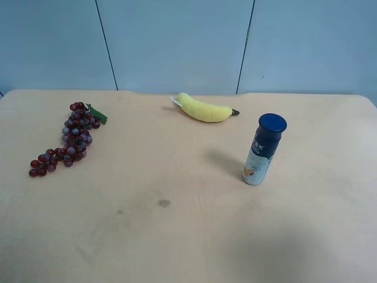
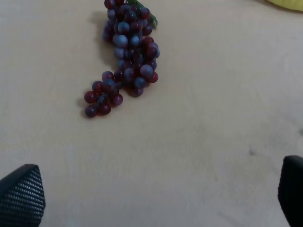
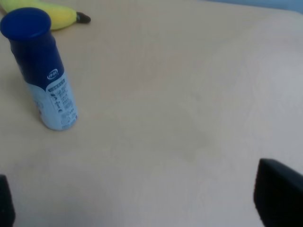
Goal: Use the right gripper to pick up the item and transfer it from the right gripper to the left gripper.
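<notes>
Right end effector (image 3: 142, 208), left end effector (image 2: 156, 194) released; bottle (image 1: 263, 150) upright, banana (image 1: 205, 109) beyond, grapes (image 1: 68, 141) apart.

Matt wood-look table (image 1: 177, 242), glossy plastic bottle (image 1: 262, 152)

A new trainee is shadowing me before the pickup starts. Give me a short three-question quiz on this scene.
1. True or false: the small cylindrical bottle with the dark blue cap stands upright on the pale wood-look table.
2. Which lies nearer that bottle: A, the yellow banana, or B, the bunch of dark red grapes?
3. Is the right hand or the left hand holding anything?
Key: 1 true. 2 A. 3 No, both hands are open and empty.
</notes>
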You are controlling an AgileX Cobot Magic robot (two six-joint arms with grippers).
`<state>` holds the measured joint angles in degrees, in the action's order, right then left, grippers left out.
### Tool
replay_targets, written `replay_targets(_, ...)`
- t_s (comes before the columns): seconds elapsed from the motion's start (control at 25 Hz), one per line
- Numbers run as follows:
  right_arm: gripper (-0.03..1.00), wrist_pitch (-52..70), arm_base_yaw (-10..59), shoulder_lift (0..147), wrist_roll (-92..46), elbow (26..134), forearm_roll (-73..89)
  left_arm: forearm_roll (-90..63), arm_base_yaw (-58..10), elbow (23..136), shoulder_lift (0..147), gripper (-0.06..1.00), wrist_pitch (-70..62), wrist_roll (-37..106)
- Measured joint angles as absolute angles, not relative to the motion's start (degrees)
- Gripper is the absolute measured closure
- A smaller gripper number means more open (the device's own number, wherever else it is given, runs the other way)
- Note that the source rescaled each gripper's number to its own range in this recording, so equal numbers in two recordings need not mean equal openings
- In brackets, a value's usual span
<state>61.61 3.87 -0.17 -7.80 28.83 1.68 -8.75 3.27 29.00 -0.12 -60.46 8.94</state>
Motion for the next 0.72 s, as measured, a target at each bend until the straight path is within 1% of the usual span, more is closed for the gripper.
replay_targets(0.72,-0.03,61.61,3.87,-0.17,-7.80,28.83,1.68,-8.88,3.27,29.00,-0.12,-0.06,-60.46,8.94)
